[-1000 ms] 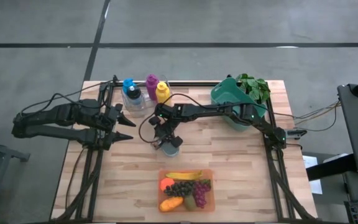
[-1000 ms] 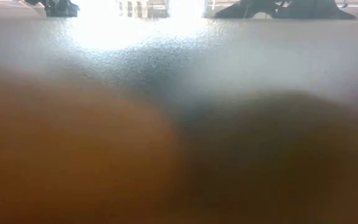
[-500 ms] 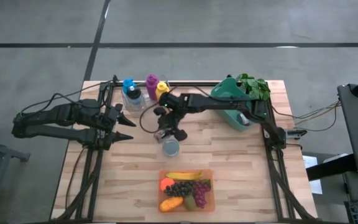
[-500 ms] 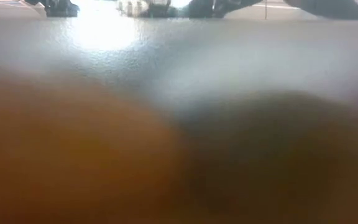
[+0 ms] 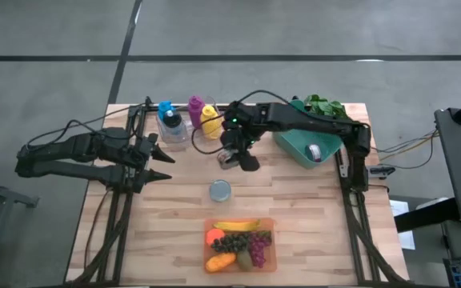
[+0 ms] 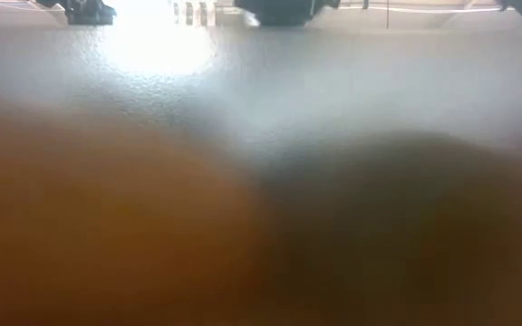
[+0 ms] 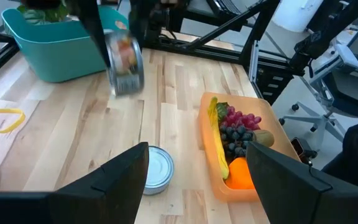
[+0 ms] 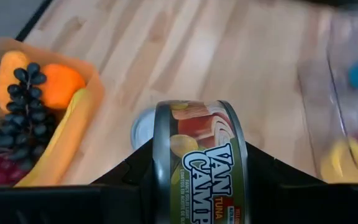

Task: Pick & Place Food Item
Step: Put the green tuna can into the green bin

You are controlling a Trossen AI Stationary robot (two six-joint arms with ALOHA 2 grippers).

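My right gripper (image 5: 233, 158) hangs above the table's middle, shut on a tuna can (image 8: 199, 163) with a printed label. A second, silver-topped can (image 5: 220, 190) rests flat on the wood below it, also seen as a silver can (image 7: 156, 169) in the left wrist view. An orange tray (image 5: 271, 254) with banana, grapes and oranges sits near the front edge. My left gripper (image 5: 163, 164) waits open at the table's left, holding nothing. My right gripper pinches the tuna can between its two fingers (image 8: 122, 186), one on each flat end (image 8: 160, 155). The fingers slant down from the table's far side. The can stands on edge, its label wall toward the wrist camera, lifted clear of the table.
A teal bin (image 5: 298, 142) with a green plant stands at the far right. A blue-capped, a magenta and a yellow bottle (image 5: 209, 118) are grouped at the far edge, close to the right arm. The low view is blocked by blurred orange and dark shapes.
My right gripper has risen from beside the silver-topped can, carrying the tuna can up and toward the table's far right, and its wrist has rolled. The tuna can is now lifted clear; the silver-topped can stays where it was.
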